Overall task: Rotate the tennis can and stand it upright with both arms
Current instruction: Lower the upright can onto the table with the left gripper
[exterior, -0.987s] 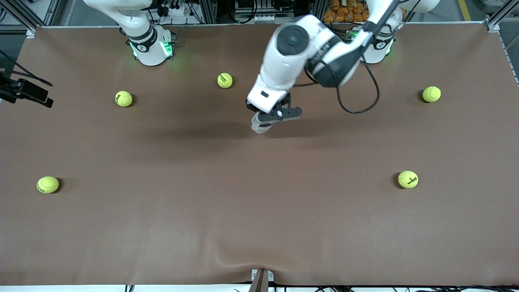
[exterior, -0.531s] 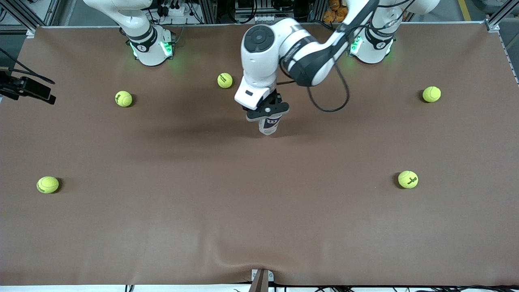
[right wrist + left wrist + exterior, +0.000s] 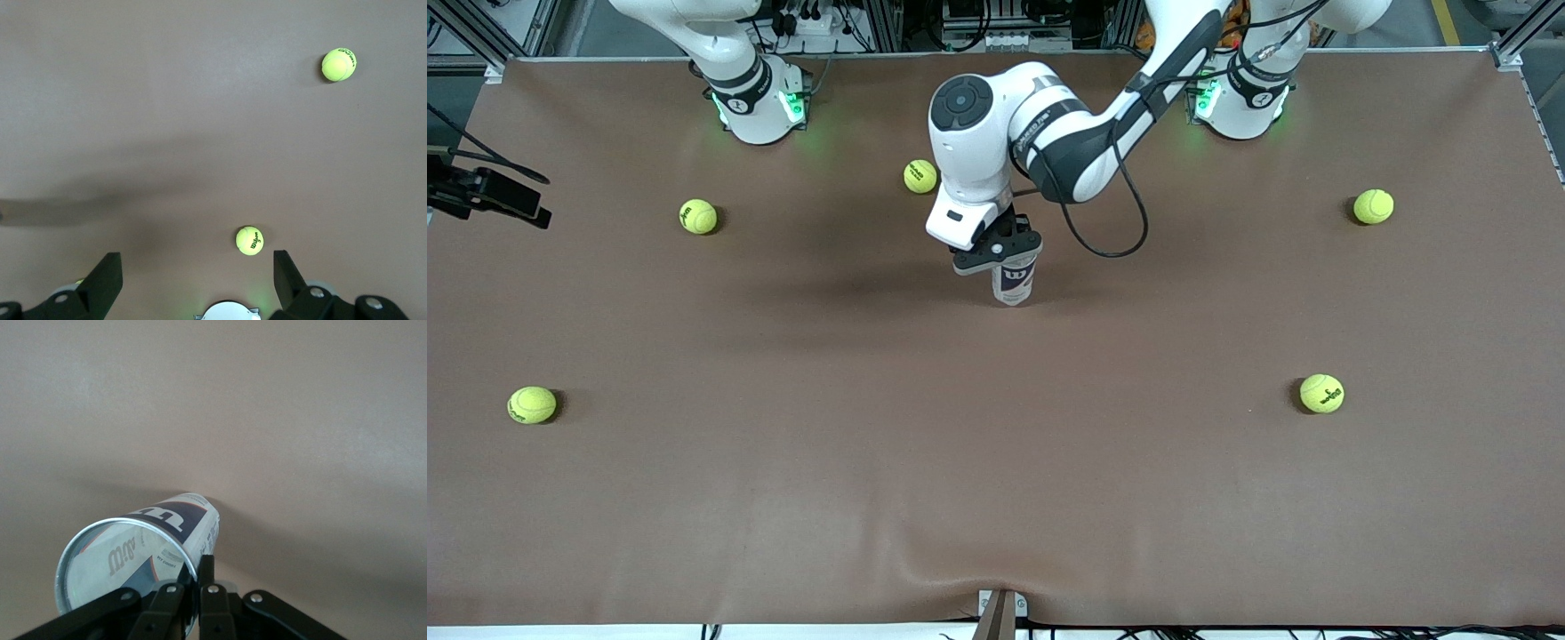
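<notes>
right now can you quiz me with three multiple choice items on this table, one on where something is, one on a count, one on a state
1. Where is the tennis can?
A. lying beside the ball at the left arm's end
B. near the table's middle, in the left gripper
C. under the right gripper

2. How many tennis balls lie on the table in the front view?
A. three
B. five
C. seven

3. What state is the right gripper in?
A. open, holding nothing
B. shut on a ball
C. shut on the can

Answers: 1 B, the left gripper clamps the can's rim near the middle. 2 B, five balls show, for instance one near the arm. 3 A, its fingers stand wide apart and hold nothing in the right wrist view.
</notes>
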Controlling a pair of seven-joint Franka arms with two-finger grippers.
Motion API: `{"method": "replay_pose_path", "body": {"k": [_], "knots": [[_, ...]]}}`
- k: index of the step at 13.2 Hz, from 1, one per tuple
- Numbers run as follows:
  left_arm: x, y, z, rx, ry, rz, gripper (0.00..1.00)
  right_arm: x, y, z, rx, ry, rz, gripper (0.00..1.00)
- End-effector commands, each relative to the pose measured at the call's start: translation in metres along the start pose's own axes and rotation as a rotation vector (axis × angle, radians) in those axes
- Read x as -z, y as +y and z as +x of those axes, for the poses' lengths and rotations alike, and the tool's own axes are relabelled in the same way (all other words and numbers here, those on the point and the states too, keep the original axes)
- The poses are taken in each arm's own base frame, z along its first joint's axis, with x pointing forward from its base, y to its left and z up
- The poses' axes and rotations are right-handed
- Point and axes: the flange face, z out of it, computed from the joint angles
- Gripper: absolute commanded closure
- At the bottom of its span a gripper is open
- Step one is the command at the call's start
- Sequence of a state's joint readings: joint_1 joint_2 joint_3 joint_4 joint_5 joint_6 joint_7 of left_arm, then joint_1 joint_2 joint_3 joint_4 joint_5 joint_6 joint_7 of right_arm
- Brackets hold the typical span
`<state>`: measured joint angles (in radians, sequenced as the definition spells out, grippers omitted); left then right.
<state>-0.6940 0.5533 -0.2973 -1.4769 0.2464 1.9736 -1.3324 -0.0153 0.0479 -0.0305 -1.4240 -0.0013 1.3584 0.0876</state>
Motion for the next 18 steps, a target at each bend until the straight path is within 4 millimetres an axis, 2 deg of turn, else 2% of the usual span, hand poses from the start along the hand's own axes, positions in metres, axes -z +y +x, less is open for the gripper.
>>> {"method": "replay_pose_path", "body": {"k": [1, 4, 5, 6, 7, 11, 13, 14, 15, 16, 18], "knots": [[0.001, 0.007, -0.001, 0.023, 0.025, 0.008, 1.0, 0.007, 0.002, -0.005, 0.002, 0.002, 0.012, 0.0], [-0.006, 0.008, -0.002, 0.019, 0.024, 0.013, 1.0, 0.007, 0.001, -0.005, 0.004, 0.002, 0.012, 0.0], [-0.008, 0.008, -0.001, 0.021, 0.022, 0.015, 0.95, 0.007, 0.001, -0.005, 0.004, 0.002, 0.012, 0.0], [-0.008, 0.008, -0.001, 0.021, 0.022, 0.015, 0.83, 0.007, 0.001, -0.005, 0.004, 0.002, 0.012, 0.0], [-0.008, 0.008, -0.001, 0.021, 0.022, 0.015, 0.76, 0.007, 0.001, -0.005, 0.004, 0.002, 0.012, 0.0], [0.0, 0.005, 0.005, 0.033, 0.024, 0.003, 0.51, 0.007, 0.001, -0.005, 0.004, 0.004, 0.012, 0.0], [0.016, 0.003, 0.008, 0.038, 0.034, -0.016, 0.33, 0.007, 0.001, -0.005, 0.004, 0.004, 0.012, 0.0], [0.021, 0.001, 0.011, 0.04, 0.037, -0.021, 0.1, 0.007, 0.002, -0.005, 0.002, 0.002, 0.012, 0.0], [0.034, -0.002, 0.013, 0.039, 0.046, -0.031, 0.0, 0.007, 0.001, -0.005, 0.004, 0.002, 0.012, 0.0], [0.047, -0.006, 0.016, 0.044, 0.055, -0.041, 0.0, 0.007, 0.001, -0.005, 0.004, 0.002, 0.012, 0.0], [0.07, -0.024, 0.039, 0.088, 0.061, -0.047, 0.0, 0.007, 0.002, -0.005, 0.002, 0.004, 0.012, 0.0]]}}
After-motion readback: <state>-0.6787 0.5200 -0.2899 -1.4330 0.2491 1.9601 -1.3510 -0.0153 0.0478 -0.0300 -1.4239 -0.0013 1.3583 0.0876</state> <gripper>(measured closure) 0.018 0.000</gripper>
